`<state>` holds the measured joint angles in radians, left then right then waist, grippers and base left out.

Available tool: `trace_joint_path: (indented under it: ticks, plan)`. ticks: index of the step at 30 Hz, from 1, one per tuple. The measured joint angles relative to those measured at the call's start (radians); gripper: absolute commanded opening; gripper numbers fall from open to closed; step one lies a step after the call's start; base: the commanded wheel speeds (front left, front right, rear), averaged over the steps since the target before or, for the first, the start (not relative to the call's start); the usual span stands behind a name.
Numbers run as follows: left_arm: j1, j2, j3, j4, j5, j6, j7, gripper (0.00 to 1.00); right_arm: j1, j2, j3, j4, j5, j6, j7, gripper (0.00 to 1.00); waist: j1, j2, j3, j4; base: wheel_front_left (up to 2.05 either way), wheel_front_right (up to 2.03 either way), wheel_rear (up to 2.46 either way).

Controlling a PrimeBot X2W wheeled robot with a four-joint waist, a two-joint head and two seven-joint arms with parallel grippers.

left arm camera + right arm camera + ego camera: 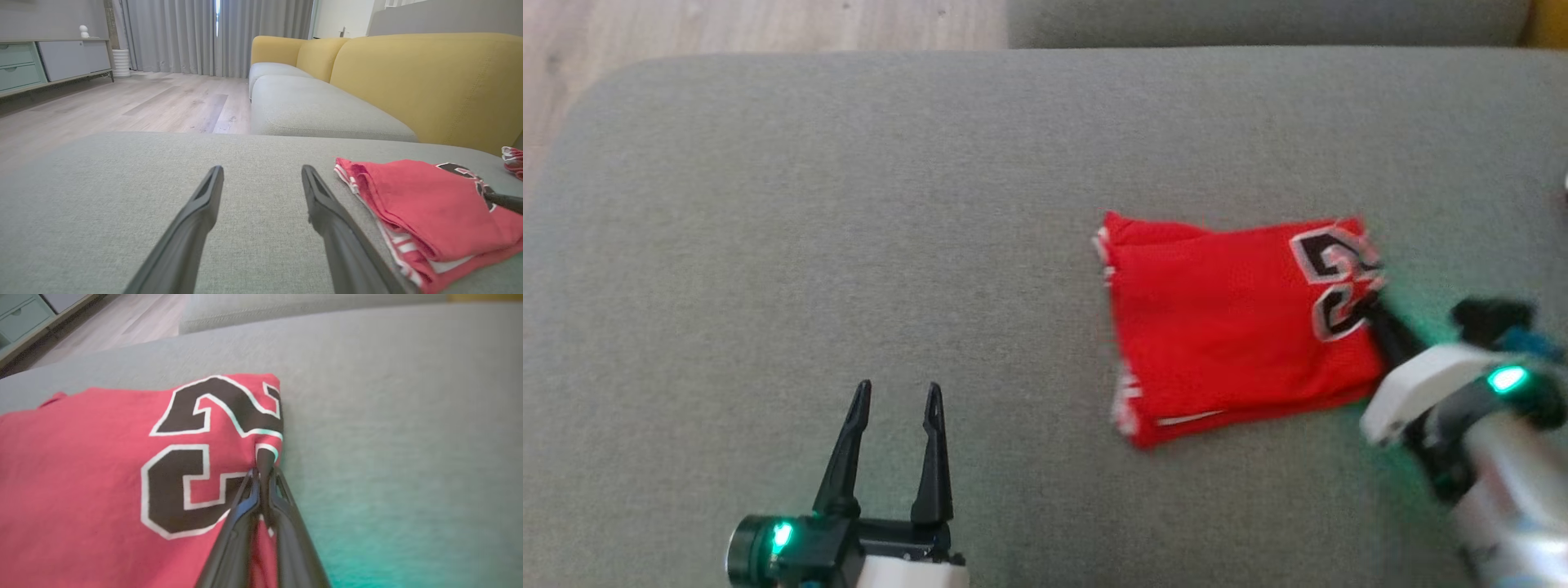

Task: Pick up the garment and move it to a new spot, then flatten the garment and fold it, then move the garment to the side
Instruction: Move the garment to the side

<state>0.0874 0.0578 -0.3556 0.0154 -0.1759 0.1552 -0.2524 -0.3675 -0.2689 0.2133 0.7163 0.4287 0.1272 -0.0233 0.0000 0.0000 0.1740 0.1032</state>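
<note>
Looking across, I have my left gripper (898, 385) spread wide and holding nothing above the grey fabric cushion (849, 204). Right of centre lies the folded red jersey garment (1233, 327), its right edge pinched in my closed right gripper (1372, 309).

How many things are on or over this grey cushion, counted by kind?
Folded red jersey: 1
Red-and-white cloth, cut off at the picture's edge: 1
Grippers: 2 (left gripper open, right gripper shut on the jersey's edge)
Total: 4
</note>
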Motion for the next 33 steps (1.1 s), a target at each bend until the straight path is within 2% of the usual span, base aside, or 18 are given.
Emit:
trace_joint_path:
  ticks: [8,14,19,23,24,25,26,29,33]
  plan:
    - [-0.070,0.000,-0.003,-0.016,0.001,0.024,0.000,1.00,-0.137,-0.233,-0.064,-0.112,-0.060,0.000,0.046,0.00,0.0001,0.0000,0.073,-0.059,0.00,0.00,0.00]
    - [-0.127,-0.001,-0.009,-0.024,0.000,0.030,0.000,1.00,-0.145,-0.390,-0.153,-0.207,-0.069,0.000,0.132,0.00,0.0002,0.0000,0.141,-0.094,0.00,0.00,0.00]
    - [-0.163,-0.001,-0.009,-0.025,-0.010,0.031,0.000,1.00,-0.141,-0.454,-0.251,-0.296,-0.096,0.000,0.197,0.00,0.0002,0.0000,0.179,-0.109,0.00,0.00,0.00]
    - [-0.187,-0.002,-0.013,-0.024,-0.011,0.030,0.000,1.00,-0.107,-0.468,-0.340,-0.350,-0.140,0.000,0.246,0.00,0.0003,0.0000,0.203,-0.113,0.00,0.00,0.00]
    - [-0.191,-0.002,-0.014,-0.022,-0.011,0.030,0.000,1.00,-0.094,-0.468,-0.357,-0.360,-0.161,0.000,0.256,0.08,0.0002,0.0000,0.204,-0.112,0.00,0.00,0.00]
    - [-0.193,-0.002,-0.015,-0.020,-0.012,0.030,0.000,1.00,-0.082,-0.465,-0.372,-0.369,-0.182,0.000,0.265,0.57,0.0002,0.0000,0.202,-0.110,0.00,0.00,0.00]
    - [-0.194,-0.002,-0.015,-0.018,-0.017,0.030,0.000,1.00,-0.072,-0.454,-0.387,-0.379,-0.202,0.000,0.271,1.00,0.0001,0.0000,0.198,-0.108,0.00,0.00,0.00]
    - [-0.193,-0.002,-0.015,-0.010,-0.021,0.029,0.000,1.00,-0.053,-0.394,-0.407,-0.416,-0.273,0.000,0.269,1.00,0.0000,0.0000,0.175,-0.103,0.00,0.00,0.00]
    - [-0.178,-0.003,-0.005,0.006,-0.021,0.020,0.000,1.00,-0.011,-0.276,-0.393,-0.471,-0.398,0.000,0.226,1.00,-0.0001,0.0000,0.123,-0.096,0.00,0.00,0.00]
